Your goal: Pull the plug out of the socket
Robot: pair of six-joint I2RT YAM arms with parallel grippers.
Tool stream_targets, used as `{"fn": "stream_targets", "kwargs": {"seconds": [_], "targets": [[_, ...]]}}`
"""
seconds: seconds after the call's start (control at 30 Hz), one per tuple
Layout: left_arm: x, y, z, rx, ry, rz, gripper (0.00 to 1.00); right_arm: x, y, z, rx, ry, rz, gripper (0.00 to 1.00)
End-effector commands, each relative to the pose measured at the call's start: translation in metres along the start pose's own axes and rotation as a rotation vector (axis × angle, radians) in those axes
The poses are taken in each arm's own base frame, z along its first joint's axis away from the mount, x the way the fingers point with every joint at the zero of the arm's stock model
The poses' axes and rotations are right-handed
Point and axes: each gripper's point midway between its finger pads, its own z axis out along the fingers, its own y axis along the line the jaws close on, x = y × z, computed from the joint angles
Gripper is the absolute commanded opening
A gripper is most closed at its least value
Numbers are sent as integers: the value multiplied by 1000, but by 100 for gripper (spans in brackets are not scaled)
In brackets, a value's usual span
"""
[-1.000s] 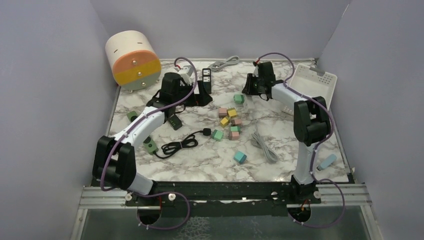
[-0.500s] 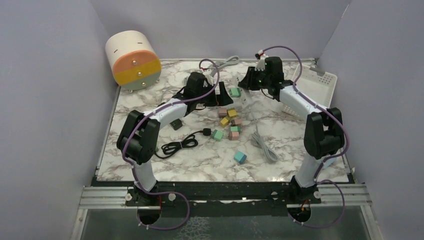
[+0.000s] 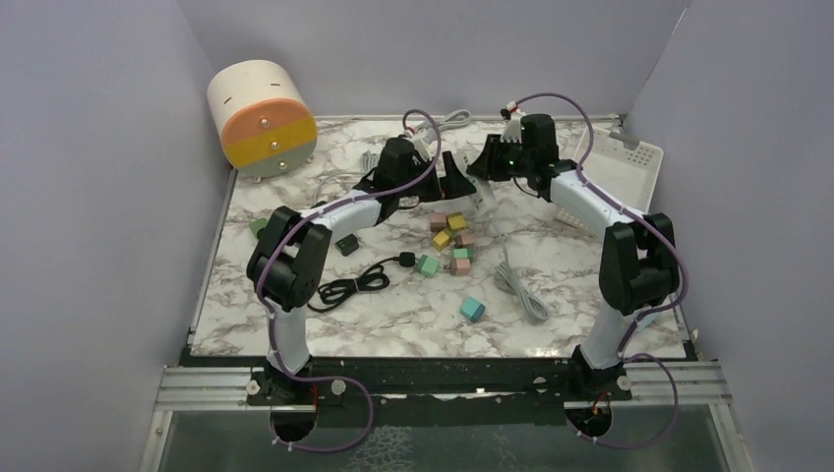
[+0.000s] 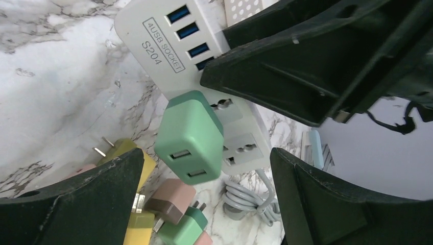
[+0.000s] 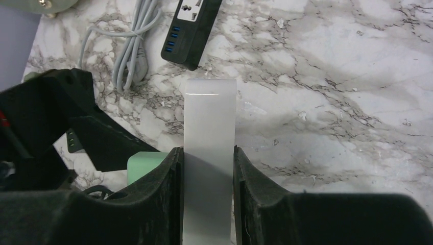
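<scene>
Veined marble point(image 4: 51, 87) underlies a blocky green plug point(image 4: 190, 138), seemingly seated in white socket point(image 4: 153, 31).

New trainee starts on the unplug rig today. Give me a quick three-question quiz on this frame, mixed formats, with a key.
1. True or false: the green plug is already out of the white power strip.
2. What do the right jaws hold? A) white power strip B) black power strip C) grey cable
3. Fill in the blank: the left jaws stand ___ on either side of the green plug, not touching it.

Key: 1 false, it sits in a socket on the strip; 2 A; 3 open.
</scene>
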Motion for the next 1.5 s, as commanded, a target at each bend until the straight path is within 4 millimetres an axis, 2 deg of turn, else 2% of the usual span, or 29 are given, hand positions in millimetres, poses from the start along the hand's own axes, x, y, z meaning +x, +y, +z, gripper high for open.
{"fn": "stream_targets", "kwargs": {"seconds": [0.0, 0.07, 0.1, 0.13, 0.23, 0.37, 0.5, 0.6, 0.63, 0.73, 0.77, 0.8, 0.83, 0.97, 1.27, 1.3, 1.33, 1.4, 1.43, 1.47], "targets": [[11, 5, 19, -7, 17, -40, 87, -34, 34, -21, -98, -94, -42, 1], [11, 14, 23, -40, 0, -63, 58, -36, 37, -24, -107, -101, -45, 1], [9, 16, 23, -51, -19, -73, 34, -38, 39, -26, -110, -104, -48, 1], [6, 19, 22, -68, -39, -83, 2, -38, 40, -27, -110, -103, -51, 1], [-5, 20, 16, -100, -100, -79, 0, -40, 36, -32, -79, -117, -63, 1], [-16, 18, 1, -127, -151, -40, 0, -45, 21, -36, 9, -148, -89, 1], [-18, 13, -12, -117, -162, 9, 0, -44, 13, -37, 4, -146, -75, 1], [-15, 7, -15, -78, -134, 37, 0, -43, 19, -35, -41, -134, -81, 1], [-14, 4, -15, -62, -124, 45, 4, -42, 22, -35, -57, -129, -81, 1], [-15, -5, -14, -22, -113, 61, 52, -44, 27, -37, -81, -127, -81, 1], [-18, -8, -15, -11, -123, 67, 72, -44, 28, -37, -85, -126, -82, 1], [-21, -11, -15, -3, -134, 73, 89, -45, 29, -38, -87, -127, -85, 1], [-24, -15, -16, 8, -143, 80, 98, -46, 30, -39, -87, -127, -88, 1], [-31, -28, -15, 63, -154, 94, 99, -47, 31, -41, -89, -128, -92, 1], [-37, -33, -3, 114, -158, 54, 96, -48, 38, -45, -119, -120, -98, 1], [-38, -33, 0, 117, -158, 51, 92, -48, 39, -46, -122, -121, -99, 1], [-38, -31, 3, 116, -155, 47, 77, -49, 40, -47, -126, -123, -99, 1], [-35, -25, 10, 110, -142, 24, 6, -49, 42, -48, -131, -122, -99, 1], [-33, -20, 12, 103, -142, -4, 0, -50, 43, -49, -132, -124, -99, 1], [-31, -18, 13, 101, -141, -25, 0, -51, 43, -50, -129, -127, -101, 1]]}}
